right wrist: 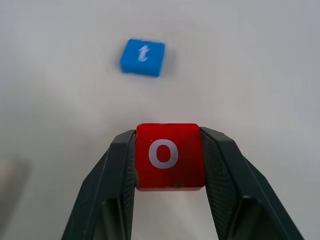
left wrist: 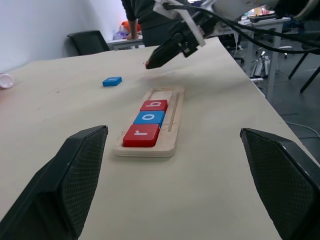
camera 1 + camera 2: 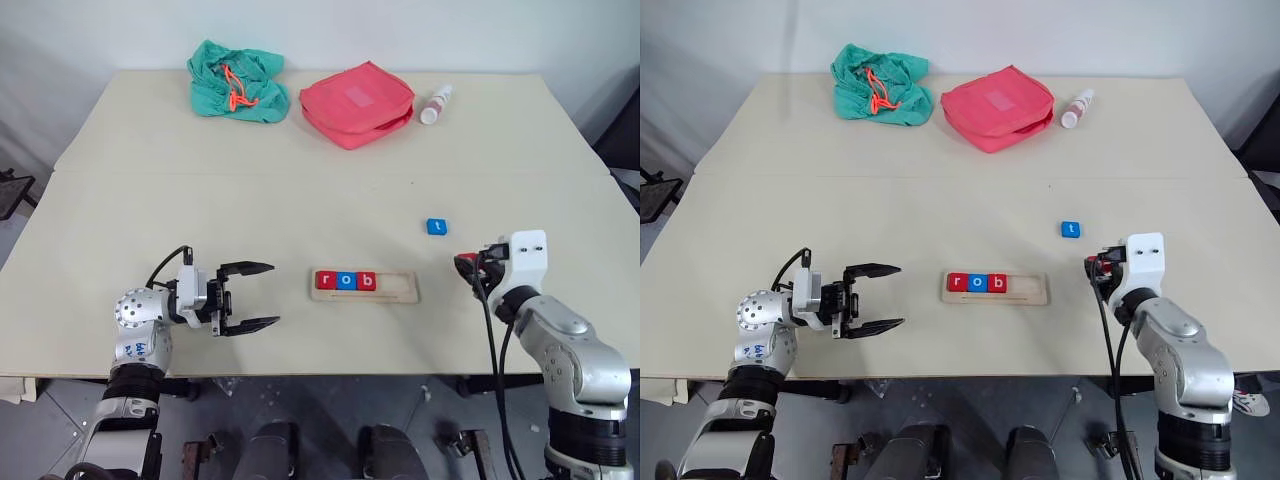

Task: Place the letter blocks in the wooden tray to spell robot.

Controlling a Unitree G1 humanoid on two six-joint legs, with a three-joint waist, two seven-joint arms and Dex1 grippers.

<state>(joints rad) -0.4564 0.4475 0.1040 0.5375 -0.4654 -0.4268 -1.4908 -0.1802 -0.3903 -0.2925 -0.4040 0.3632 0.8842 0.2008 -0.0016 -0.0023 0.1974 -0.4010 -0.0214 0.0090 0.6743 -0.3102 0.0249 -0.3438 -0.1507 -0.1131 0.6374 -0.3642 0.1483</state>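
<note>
**Red "o" tile in the right fingers, fourth slot open**

Pinched between the two black fingers of the right gripper sits a small square red tile with a white "o", clamped on its two side edges with the letter face showing. Just beyond it on the pale desk lies the small square blue tile with a white "t", flat and untouched.

To the robot's left of that gripper rests the narrow pale wooden tray, its long axis running left to right across the desk. A red "r", a blue "o" and a red "b" already fill its left end, touching in a row; the right end of the groove stands bare. That free end faces the right gripper, so the right arm is the nearer one and the held tile should travel leftward, next to the "b".

On the tray's far side, the left gripper hovers with fingers spread wide, grasping nothing.
</note>
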